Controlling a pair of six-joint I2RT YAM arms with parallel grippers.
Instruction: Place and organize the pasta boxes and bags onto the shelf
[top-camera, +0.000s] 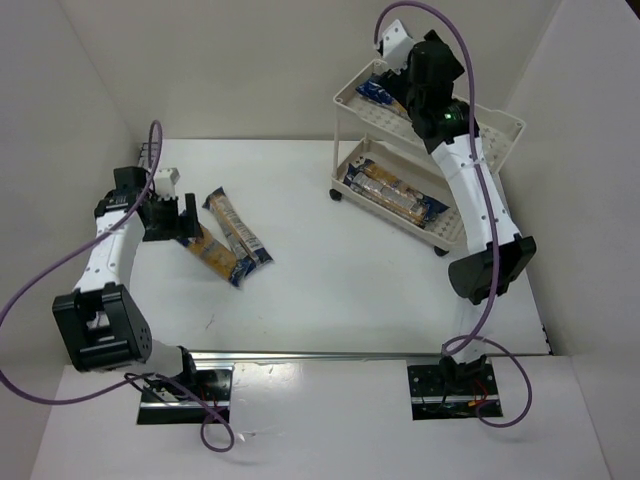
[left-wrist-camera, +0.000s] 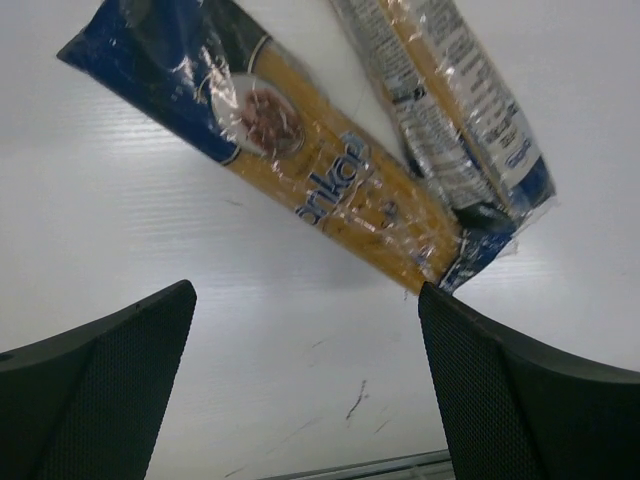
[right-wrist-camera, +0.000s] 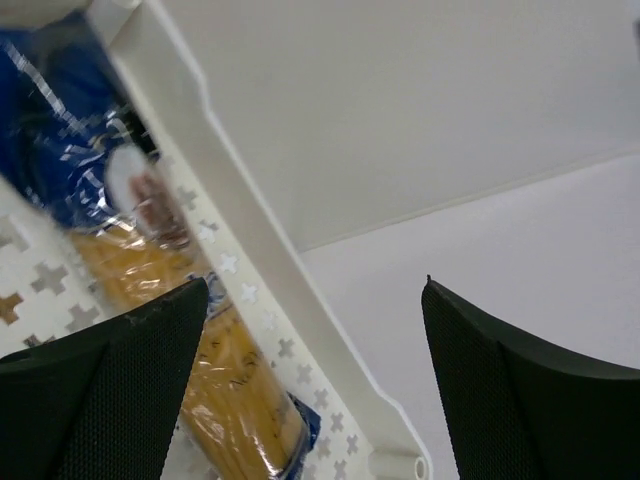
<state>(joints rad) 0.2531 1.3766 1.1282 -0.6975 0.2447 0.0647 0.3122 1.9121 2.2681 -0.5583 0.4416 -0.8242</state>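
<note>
Overhead, two pasta packets (top-camera: 240, 228) lie angled together on the bench (top-camera: 340, 290) at left. The shelf (top-camera: 500, 125) at far right holds more packets (top-camera: 395, 192) on both tiers.

Left wrist: the left gripper (left-wrist-camera: 305, 290) hangs wide open and empty above the bench pair.

Right wrist: the right gripper (right-wrist-camera: 315, 290) is wide open and empty over the shelf's rim, with one shelved packet (right-wrist-camera: 200, 380) below.

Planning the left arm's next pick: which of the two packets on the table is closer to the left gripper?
The left-hand packet, one end beside the open left gripper. The other packet lies right of it, farther off.
</note>
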